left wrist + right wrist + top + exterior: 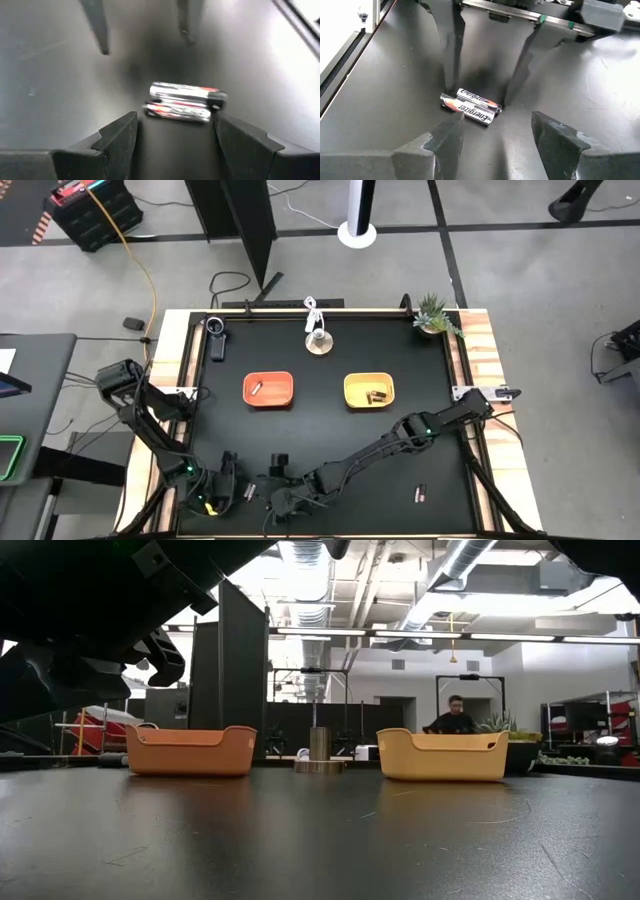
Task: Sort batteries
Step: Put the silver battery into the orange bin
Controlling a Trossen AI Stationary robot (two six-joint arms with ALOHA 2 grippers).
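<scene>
Two silvery-white batteries lie side by side on the black table near its front edge, left of the middle. My left gripper is open, one finger on each side of the pair, close to its ends; in the right wrist view its fingers stand over the batteries. My right gripper faces them from the right, open and holding nothing. A silvery battery lies in the orange tray. Dark batteries lie in the yellow tray. Two batteries lie side by side at the front right.
At the far middle stands a round metal-and-wood object with a white cable. A small plant stands at the far right corner and a dark device at the far left. A person shows in the room behind.
</scene>
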